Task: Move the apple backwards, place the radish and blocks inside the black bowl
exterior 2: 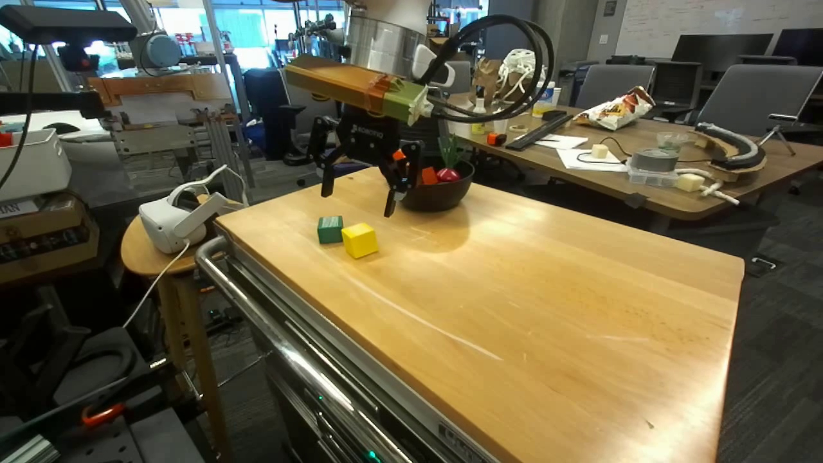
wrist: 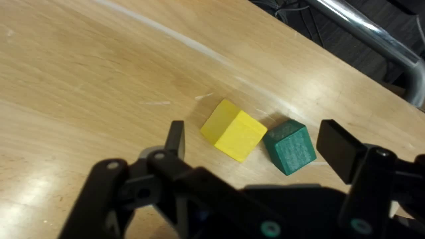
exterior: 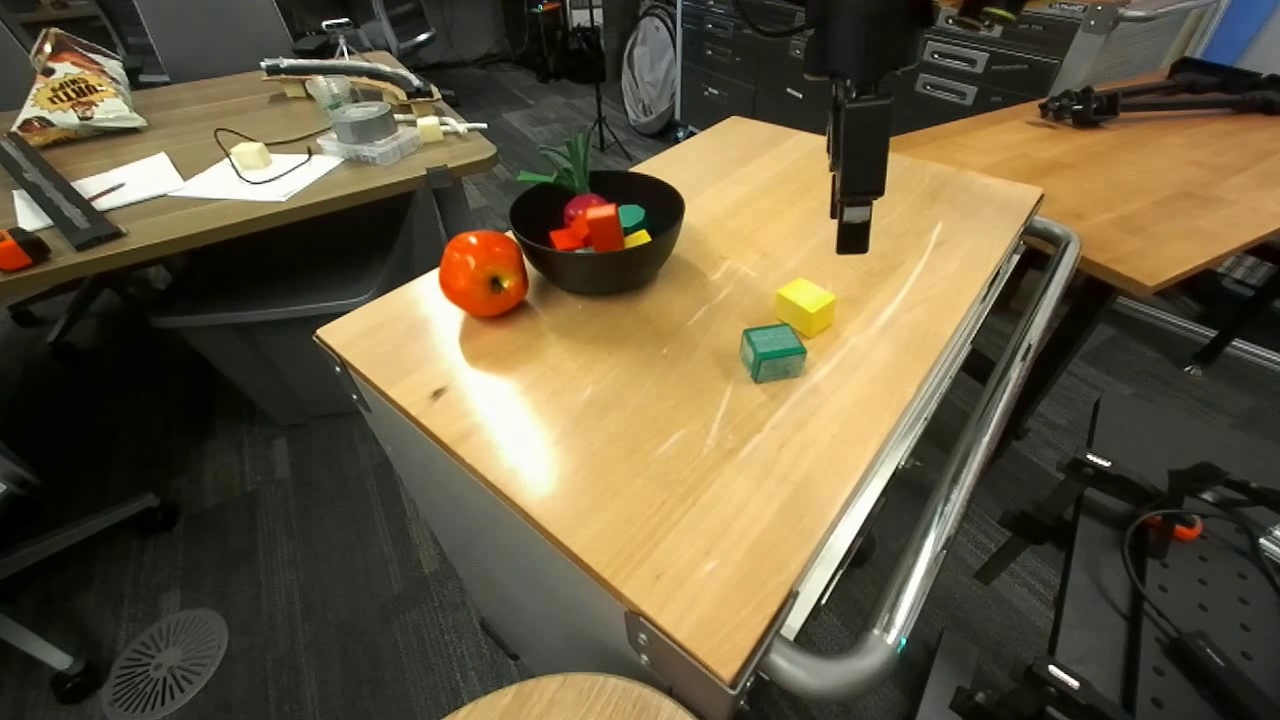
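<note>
The gripper (exterior 2: 358, 199) hangs above the table (exterior 2: 546, 302), and its 2 fingers (exterior 2: 390, 204) are spread wide apart. In the wrist view, the yellow block (wrist: 232, 131) and the green block (wrist: 292, 147) appear between these fingers, lower down, lying on the wood. These 2 blocks are just beside each other; whether they touch, I cannot tell. The bowl (exterior: 600, 272) stands on the same table, apart from them, and it is visible in both exterior views. Inside it is the radish (exterior: 580, 206), with its green leaves (exterior: 570, 165) pointing up, together with red blocks (exterior: 605, 228), a teal piece (exterior: 631, 217) and a yellow piece (exterior: 638, 239). In an exterior view, the apple (exterior: 483, 274) is on the table, outside the bowl and just beside it; if they are touching, it is not clear. A metal handle (wrist: 365, 29) runs along the table's edge.
</note>
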